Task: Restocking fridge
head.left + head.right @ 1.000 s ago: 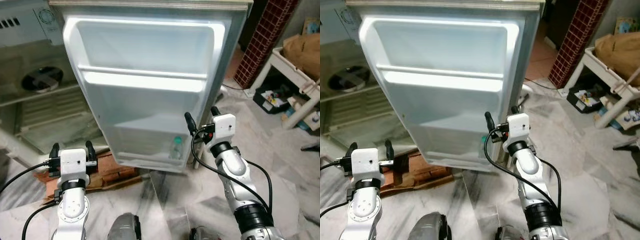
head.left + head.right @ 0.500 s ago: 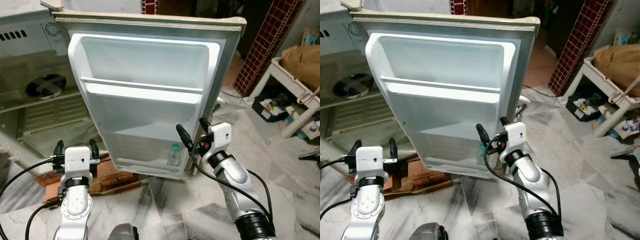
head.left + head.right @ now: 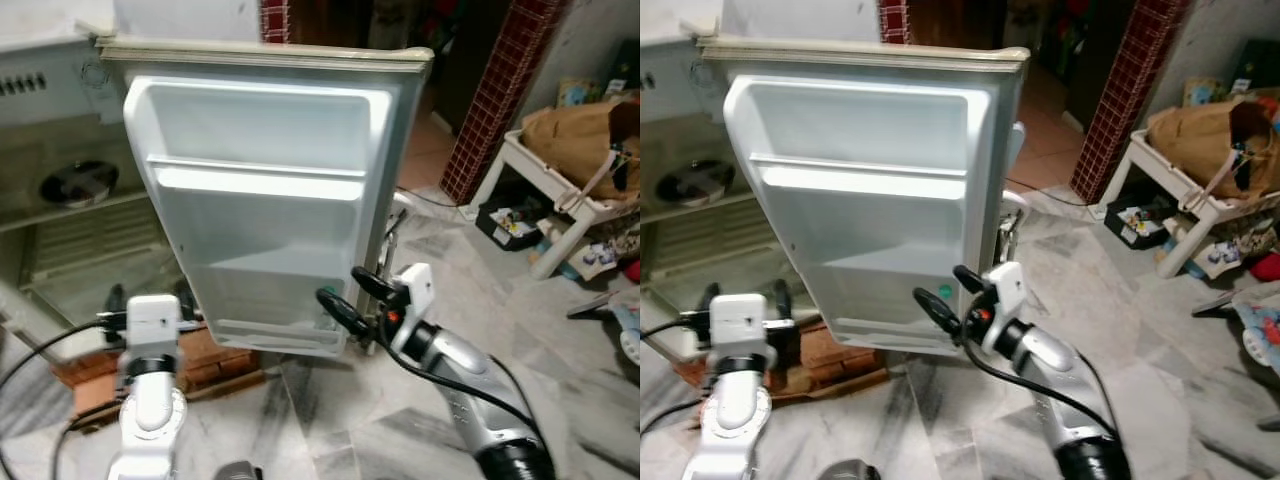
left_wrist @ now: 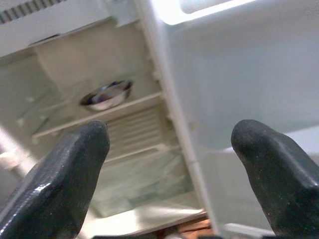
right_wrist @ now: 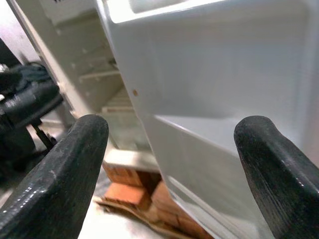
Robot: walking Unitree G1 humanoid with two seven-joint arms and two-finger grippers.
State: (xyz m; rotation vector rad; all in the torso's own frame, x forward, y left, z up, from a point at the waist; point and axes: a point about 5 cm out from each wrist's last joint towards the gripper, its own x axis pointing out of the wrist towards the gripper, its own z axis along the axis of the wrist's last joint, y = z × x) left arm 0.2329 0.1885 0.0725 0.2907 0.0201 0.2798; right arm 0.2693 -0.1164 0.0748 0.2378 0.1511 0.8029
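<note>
Bottle: we see a small clear plastic bottle with a green cap (image 3: 945,293) standing in the lowest door shelf, just beyond the tips of our right gripper and partly hidden by them.
Fridge door: the white plastic inner face of the open fridge door (image 3: 270,190) rises straight ahead of our right gripper, with a deep upper bin, a bright horizontal rail across the middle and a low bottom shelf.
Right gripper: our right gripper (image 3: 352,293) reaches toward the door's lower right corner, near the bottle; its two long black fingers (image 5: 60,174) are spread wide with nothing between them.
Left gripper: our left gripper (image 4: 169,169) is held low in front of the fridge body, just left of the door's bottom shelf; its fingers (image 4: 60,174) are likewise parted and empty.
Fridge interior: past our left gripper lies the pale cabinet (image 3: 60,230) with wire shelves.
Bowl: a shiny round steel bowl (image 4: 106,95) sits on a shelf inside, above and beyond our left fingertips.
Bricks: reddish bricks (image 5: 132,191) sit under the fridge, below the door's bottom edge.
Floor: grey-veined marble tiles (image 3: 560,320) spread out to the right of our right arm.
Surroundings: farther right we see a red brick pillar (image 3: 490,90) and a white low table (image 3: 560,200) carrying a brown paper bag (image 3: 575,130).
</note>
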